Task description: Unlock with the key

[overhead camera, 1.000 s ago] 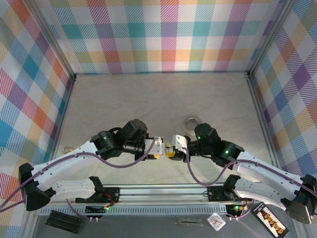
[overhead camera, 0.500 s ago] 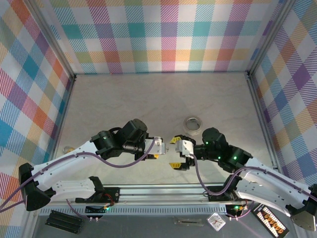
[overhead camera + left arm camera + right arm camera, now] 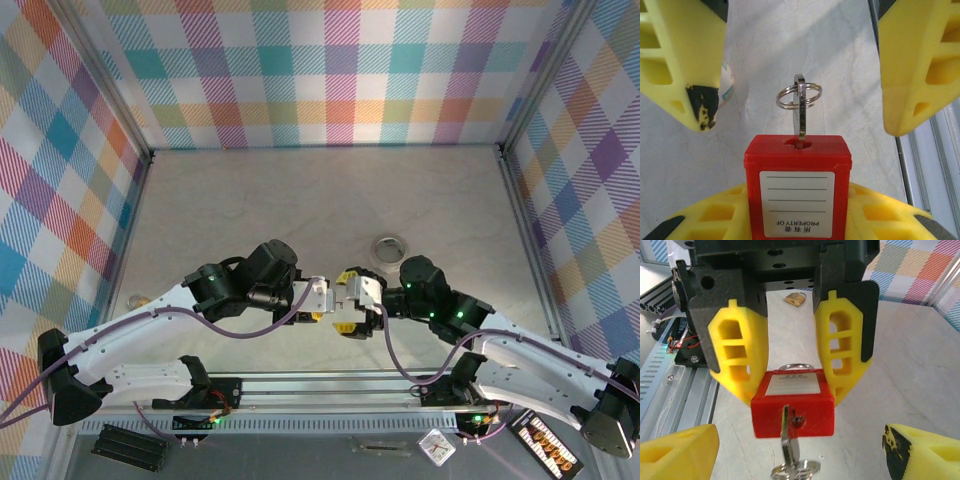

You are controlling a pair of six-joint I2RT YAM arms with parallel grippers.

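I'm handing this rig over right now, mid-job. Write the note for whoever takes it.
Left gripper: shut on the red padlock.
Right gripper: open, jaws either side of the key, not touching it.
Done: key seated in the padlock.
Left: close the right gripper on the padlock, then let go with the left.
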